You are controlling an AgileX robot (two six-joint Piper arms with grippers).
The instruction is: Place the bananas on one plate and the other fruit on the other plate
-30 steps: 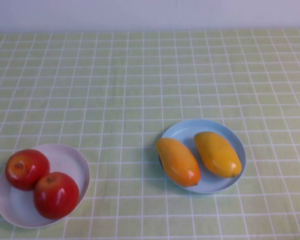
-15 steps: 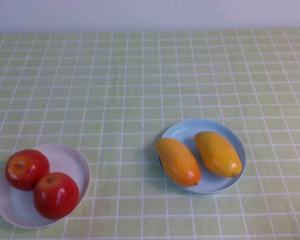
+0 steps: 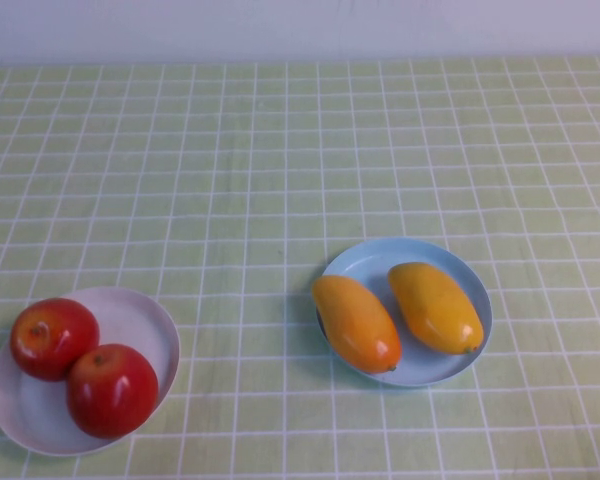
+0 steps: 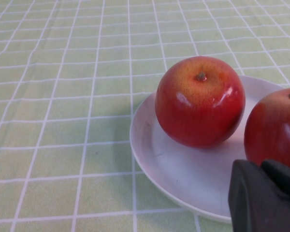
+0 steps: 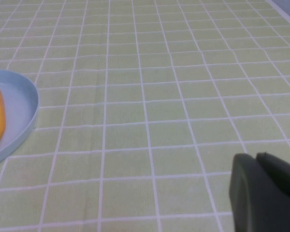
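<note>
A: Looking down from the high view, what room is there?

B: Plenty. The green checked surface (image 3: 280,160) lies bare across its far half up to the pale wall (image 3: 300,25). The white plate (image 3: 140,315) sits at the near left, close to the near edge, holding both red apples (image 3: 85,365), which touch each other. The blue plate (image 3: 420,255) is near right of centre, well apart from it.

A: And the bananas?

B: Both yellow-orange fruits (image 3: 395,315) lie side by side on the blue plate, long axes running from far left to near right, tips toward the near side. The left one overhangs the rim.

A: Left wrist view?

B: The left pincer (image 4: 266,195) hangs just beside the white plate (image 4: 174,174), fingers together, empty. One apple (image 4: 200,101) stands stem up.

A: Right wrist view?

B: The right pincer (image 5: 266,193) is closed too, over bare cloth, with the blue plate's rim (image 5: 29,104) apart from it.
</note>
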